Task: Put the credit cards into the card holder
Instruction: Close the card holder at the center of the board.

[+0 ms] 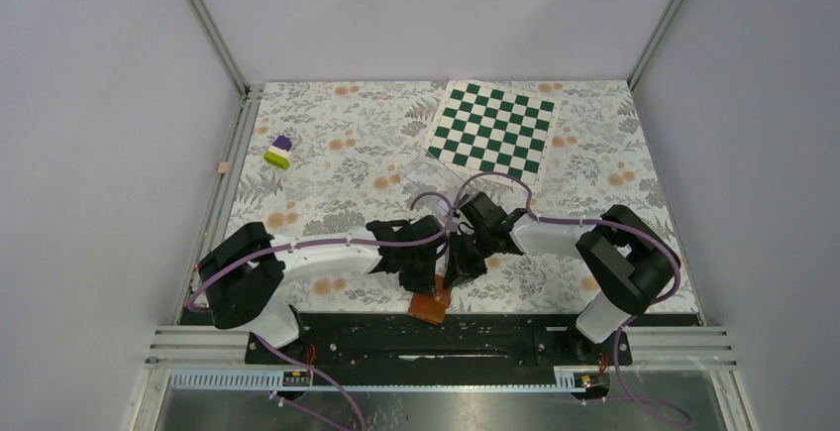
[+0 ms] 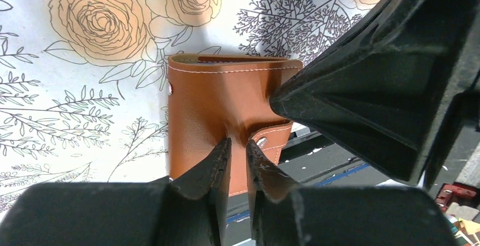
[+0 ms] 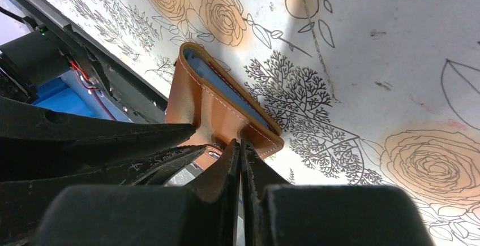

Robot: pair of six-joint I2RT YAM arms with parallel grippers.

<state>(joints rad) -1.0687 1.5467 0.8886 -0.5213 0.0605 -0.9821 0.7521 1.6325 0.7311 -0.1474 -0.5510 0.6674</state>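
The card holder (image 1: 432, 306) is a brown leather wallet, folded shut at the table's near edge and partly over the black rail. In the left wrist view the card holder (image 2: 209, 104) lies under my left gripper (image 2: 238, 142), whose jaws stand a narrow gap apart over the snap tab (image 2: 270, 139), with leather showing through the gap. My right gripper (image 3: 240, 143) is shut, its tips against the card holder (image 3: 192, 102) beside the strap. I cannot tell if leather is pinched. A pale blue pocket edge (image 3: 222, 86) shows. The credit cards are out of view.
A green-and-white chessboard mat (image 1: 492, 132) lies at the back right. A clear plastic case (image 1: 428, 179) sits just beyond the grippers. A purple and green block (image 1: 279, 152) stands at the left. The black rail (image 1: 495, 337) runs along the near edge.
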